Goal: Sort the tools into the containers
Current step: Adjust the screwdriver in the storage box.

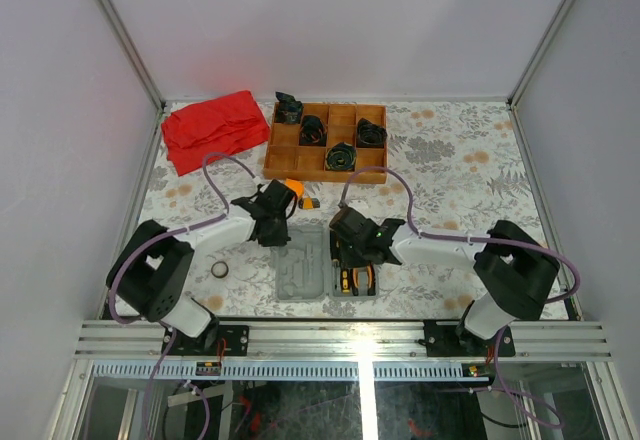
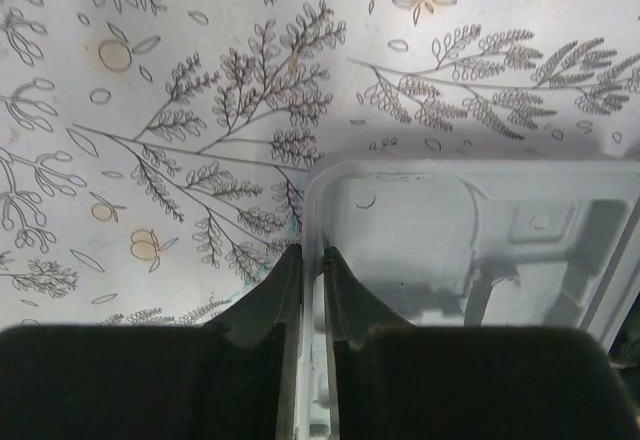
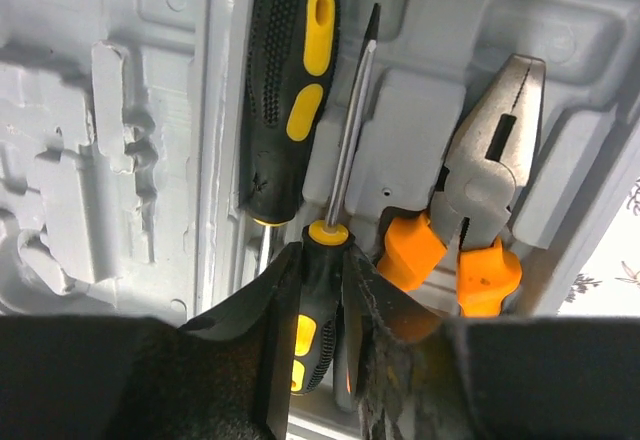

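Grey plastic forms the hinged case [image 1: 300, 275], which lies open at the near middle of the flowered table [image 1: 450, 170]. Its left half is bare, and its right half holds the tools.

In the right wrist view the orange-handled pliers [image 3: 480, 210] rest in a recess on the right. A thick black-and-yellow screwdriver [image 3: 290, 90] lies left of them. A slimmer screwdriver [image 3: 327, 235] lies between these two, tip pointing away. The right gripper [image 3: 322, 260] has its jaws opening around that slimmer tool's handle.

The left gripper [image 2: 312, 255] is pinched together on the case's left rim, close to its far corner.

Just beyond the case the round tape measure [image 1: 293, 191] and a small yellow-grey piece [image 1: 311, 202] sit on the table. A thin black ring [image 1: 220, 270] lies left of the case. Farther back are a wooden tray [image 1: 270, 160] of black coiled bundles [image 1: 340, 157] and, to its left, a red cloth [image 1: 213, 130].
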You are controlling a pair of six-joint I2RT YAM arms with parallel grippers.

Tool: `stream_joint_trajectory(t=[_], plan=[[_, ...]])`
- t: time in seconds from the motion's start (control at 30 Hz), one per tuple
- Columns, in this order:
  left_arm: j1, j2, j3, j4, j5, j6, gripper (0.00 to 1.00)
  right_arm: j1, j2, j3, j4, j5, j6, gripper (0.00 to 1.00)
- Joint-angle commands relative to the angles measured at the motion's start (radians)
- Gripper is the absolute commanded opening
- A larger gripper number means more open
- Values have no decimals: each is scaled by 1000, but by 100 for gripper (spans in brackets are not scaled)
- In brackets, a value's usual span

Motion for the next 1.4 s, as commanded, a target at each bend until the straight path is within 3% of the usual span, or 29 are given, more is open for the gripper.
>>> stream_joint_trajectory(t=[0.0,0.2,0.43,0.63,0.8,1.13,1.37], plan=[[-2,37,80,77,6,0,0,72,12,-36,-4,-111,48,32],[26,42,104,62,-43,24,0,72,-112,44,-132,4,15,42],[38,58,114,65,-47,44,4,71,-278,46,-140,81,-19,52],[38,67,117,71,-40,47,17,40,-358,21,-179,211,-62,54],[38,70,121,63,-43,46,27,-132,-406,-26,-124,118,-157,54],[33,-14,115,29,-46,37,37,-385,-227,5,12,-44,-314,49],[-71,-102,86,8,-86,-14,43,-440,-72,49,107,-112,-353,45]])
